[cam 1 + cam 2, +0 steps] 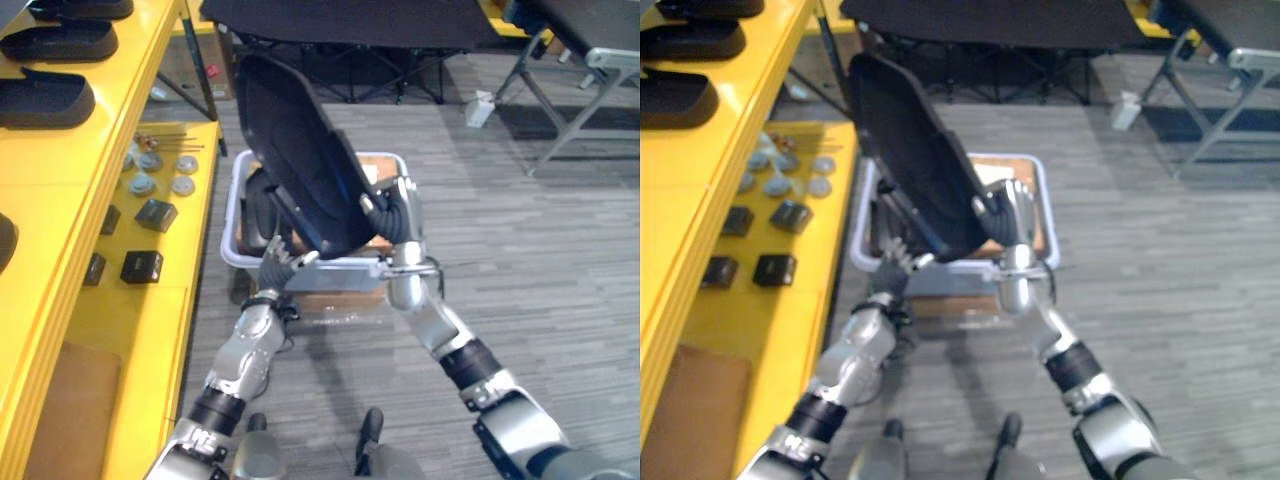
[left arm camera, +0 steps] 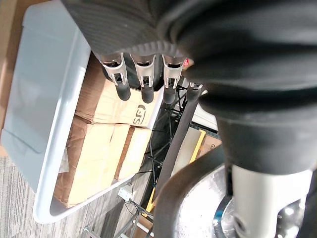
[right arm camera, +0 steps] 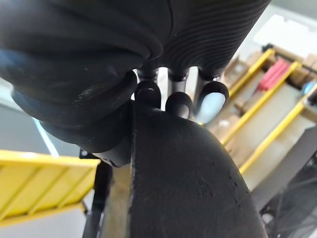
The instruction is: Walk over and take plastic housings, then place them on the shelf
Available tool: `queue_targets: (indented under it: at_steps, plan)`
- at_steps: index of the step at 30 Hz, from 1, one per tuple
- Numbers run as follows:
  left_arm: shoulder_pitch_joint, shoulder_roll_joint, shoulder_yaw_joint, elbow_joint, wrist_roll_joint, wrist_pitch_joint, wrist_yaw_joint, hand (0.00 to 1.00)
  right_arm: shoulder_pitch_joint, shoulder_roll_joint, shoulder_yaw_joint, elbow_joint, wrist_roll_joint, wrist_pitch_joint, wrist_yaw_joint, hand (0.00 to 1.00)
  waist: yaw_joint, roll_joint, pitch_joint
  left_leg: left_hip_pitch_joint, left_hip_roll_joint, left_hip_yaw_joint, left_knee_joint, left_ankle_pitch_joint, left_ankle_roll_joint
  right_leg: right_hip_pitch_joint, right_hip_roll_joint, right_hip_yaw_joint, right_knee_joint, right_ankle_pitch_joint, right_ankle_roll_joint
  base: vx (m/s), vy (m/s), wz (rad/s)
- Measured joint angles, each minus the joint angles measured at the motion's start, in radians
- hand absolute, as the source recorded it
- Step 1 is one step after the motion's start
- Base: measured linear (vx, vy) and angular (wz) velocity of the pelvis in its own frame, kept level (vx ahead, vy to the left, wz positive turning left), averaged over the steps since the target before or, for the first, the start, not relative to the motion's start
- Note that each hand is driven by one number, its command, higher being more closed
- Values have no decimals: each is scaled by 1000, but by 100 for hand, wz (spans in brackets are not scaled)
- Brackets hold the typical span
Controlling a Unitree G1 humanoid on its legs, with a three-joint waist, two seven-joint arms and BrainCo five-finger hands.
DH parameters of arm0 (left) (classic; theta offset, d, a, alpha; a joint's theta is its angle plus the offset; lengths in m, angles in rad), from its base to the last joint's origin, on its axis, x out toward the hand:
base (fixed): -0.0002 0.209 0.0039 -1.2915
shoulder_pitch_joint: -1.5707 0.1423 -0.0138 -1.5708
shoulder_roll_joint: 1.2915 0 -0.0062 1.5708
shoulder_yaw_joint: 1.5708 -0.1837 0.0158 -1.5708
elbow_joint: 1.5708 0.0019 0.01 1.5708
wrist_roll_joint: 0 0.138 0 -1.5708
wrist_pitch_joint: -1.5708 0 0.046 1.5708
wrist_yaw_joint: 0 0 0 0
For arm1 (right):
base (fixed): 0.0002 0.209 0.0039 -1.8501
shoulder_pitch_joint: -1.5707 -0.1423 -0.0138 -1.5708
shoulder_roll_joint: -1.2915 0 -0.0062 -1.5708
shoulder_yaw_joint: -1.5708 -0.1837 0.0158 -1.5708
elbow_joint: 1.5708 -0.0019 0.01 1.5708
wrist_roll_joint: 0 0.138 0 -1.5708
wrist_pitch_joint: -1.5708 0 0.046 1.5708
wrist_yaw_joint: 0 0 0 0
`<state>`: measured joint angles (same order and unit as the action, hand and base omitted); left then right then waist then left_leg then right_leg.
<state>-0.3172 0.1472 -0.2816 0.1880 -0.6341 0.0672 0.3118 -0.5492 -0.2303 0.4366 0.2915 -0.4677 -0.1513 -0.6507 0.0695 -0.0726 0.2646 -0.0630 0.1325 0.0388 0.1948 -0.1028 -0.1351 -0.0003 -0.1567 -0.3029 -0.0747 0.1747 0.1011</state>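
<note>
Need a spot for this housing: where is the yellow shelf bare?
Upper level: bare between the nearest shelved housing and the dark part at the view's edge. Lower level: bare between the black boxes and the brown board. Crowded around the grey discs. The held housing looks likelier to fit above.

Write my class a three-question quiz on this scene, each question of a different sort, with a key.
1. True or false: the black housing rests inside the white crate.
2. What lies on the yellow shelf's lower level? A) small black boxes and grey round parts B) folded towels C) red bottles
3. Which hand curls its fingers over the housing's edge?
Key: 1 false, it is held above the crate. 2 A. 3 the right hand; the left hand is open beside the lower end.
</note>
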Motion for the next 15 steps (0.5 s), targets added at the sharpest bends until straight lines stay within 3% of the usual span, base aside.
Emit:
queue_targets:
  at_steps: [4,10,11,15]
  plan:
    - [-7,0,0,0,-77,-5,-1,0,41,7,40,2,-19,-38,22,100,-2,-7,-5,-11,3,2,29,-14,0,0,1,2,0,3,0,-49,23,-4]
    - [-27,0,4,12,-146,-14,1,0,51,12,54,10,-37,-57,24,100,-3,-10,-7,-41,5,1,55,-18,0,-19,3,2,-2,6,-4,-47,13,-1]
    - [-27,0,4,14,-148,-16,2,100,51,12,55,13,-37,-62,24,100,-3,-10,-7,-44,5,0,57,-19,0,-21,3,2,-3,11,-5,0,0,0]
    - [-28,0,8,15,-155,-39,40,100,58,19,58,33,-37,-84,25,100,-4,-10,-7,-43,5,0,57,-19,0,-20,3,2,-4,12,-5,0,0,0]
